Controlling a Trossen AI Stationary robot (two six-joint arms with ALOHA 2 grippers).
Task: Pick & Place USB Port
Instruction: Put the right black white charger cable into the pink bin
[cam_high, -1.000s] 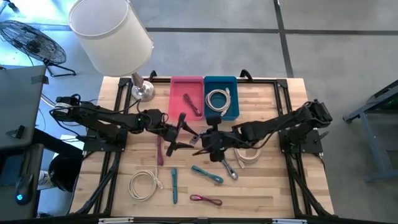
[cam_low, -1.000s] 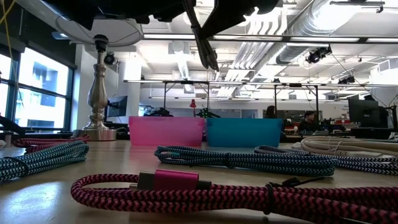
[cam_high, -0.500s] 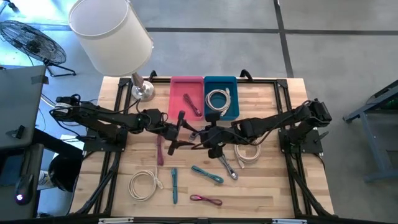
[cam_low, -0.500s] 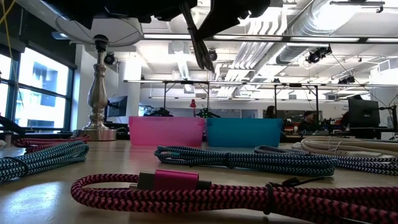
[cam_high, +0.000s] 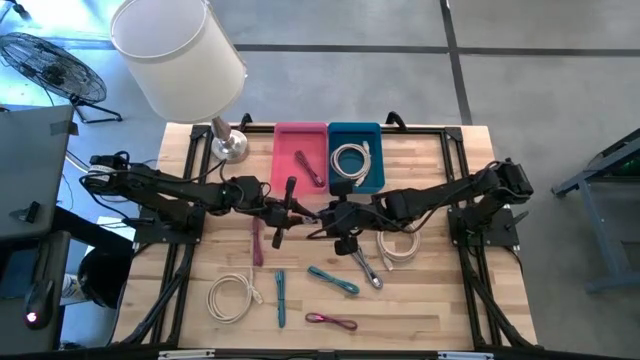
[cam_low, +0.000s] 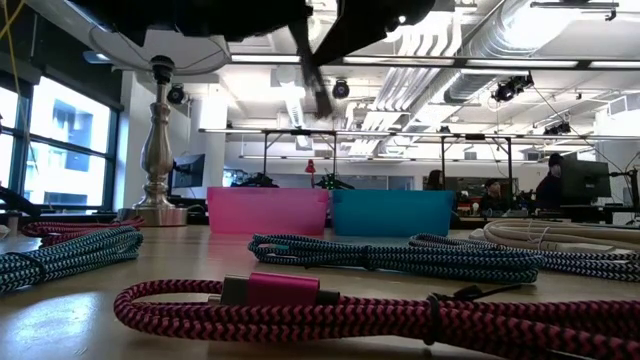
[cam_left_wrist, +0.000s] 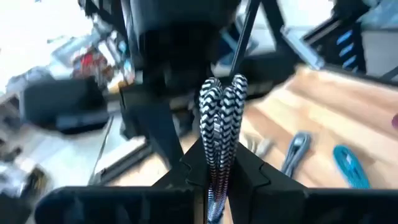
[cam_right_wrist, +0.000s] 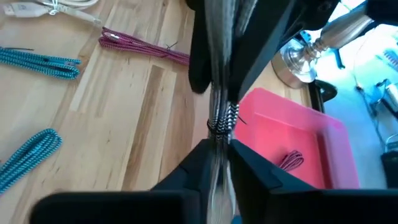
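Black-and-white braided cable (cam_left_wrist: 219, 118); pink bin (cam_high: 300, 152); blue bin (cam_high: 378, 135).

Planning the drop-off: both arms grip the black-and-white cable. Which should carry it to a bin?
Left, probably. The right gripper is opening to let go of the cable, with the pink bin just ahead; the left gripper holds on but points away from the bins.

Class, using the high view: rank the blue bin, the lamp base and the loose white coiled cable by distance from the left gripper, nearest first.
From the left gripper, mid-table:
1. Blue bin, at the table's back edge, toward the right arm.
2. Lamp base, back corner on the left arm's side.
3. White coiled cable, near the front edge.
Bin and lamp base rank closely.
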